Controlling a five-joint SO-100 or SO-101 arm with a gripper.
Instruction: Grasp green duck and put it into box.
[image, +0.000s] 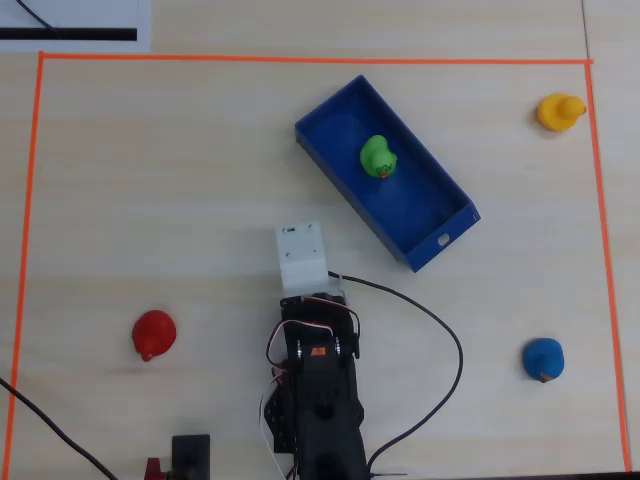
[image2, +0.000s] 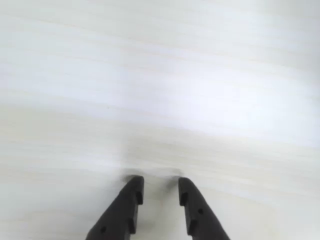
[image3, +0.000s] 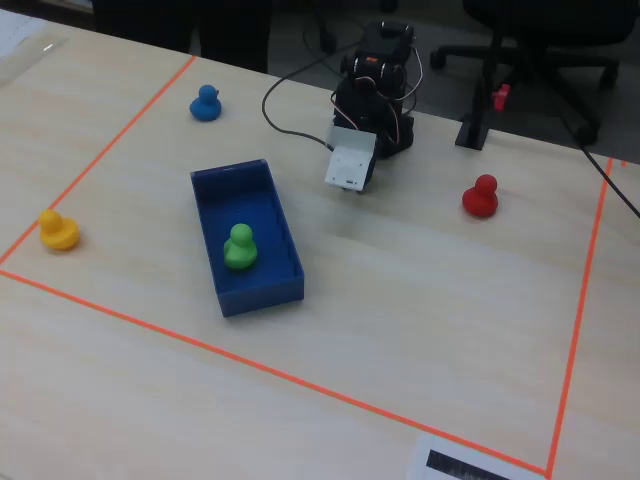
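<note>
The green duck (image: 378, 157) sits upright inside the blue box (image: 440, 240), near its middle. The fixed view shows the same: the green duck (image3: 239, 246) on the floor of the box (image3: 262, 295). My arm (image: 318, 380) is folded back near the table's front edge in the overhead view, well apart from the box. Its white wrist block (image: 302, 258) hides the fingers there. In the wrist view my gripper (image2: 161, 182) points at bare table, its two black fingers a little apart and holding nothing.
A red duck (image: 154, 333) lies left of the arm, a blue duck (image: 543, 359) to its right, and a yellow duck (image: 559, 111) in the far right corner. Orange tape (image: 300, 58) frames the work area. A black cable (image: 455, 350) loops right of the arm.
</note>
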